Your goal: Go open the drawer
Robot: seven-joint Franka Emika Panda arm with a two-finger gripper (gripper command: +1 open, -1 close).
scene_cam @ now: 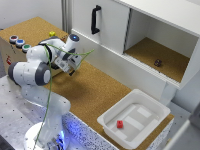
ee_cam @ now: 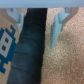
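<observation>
The low cork-topped wooden box stands at the exterior view's left, with coloured round buttons along its near edge. A strip of its tan wood face shows beside my arm. The arm hides the rest, so I cannot make out the drawer's outline. My gripper hangs just off the box's right end, tilted down over the cork floor. In the blurred wrist view the gripper is open, its pale fingers wide apart. A dark upright shape lies beyond them, beside a tan panel with blue marks.
A tall white cabinet door with a black handle stands behind the gripper. To its right an open compartment holds a small dark object. A white plastic tub with a red block sits at the front right. A green cable trails along the arm.
</observation>
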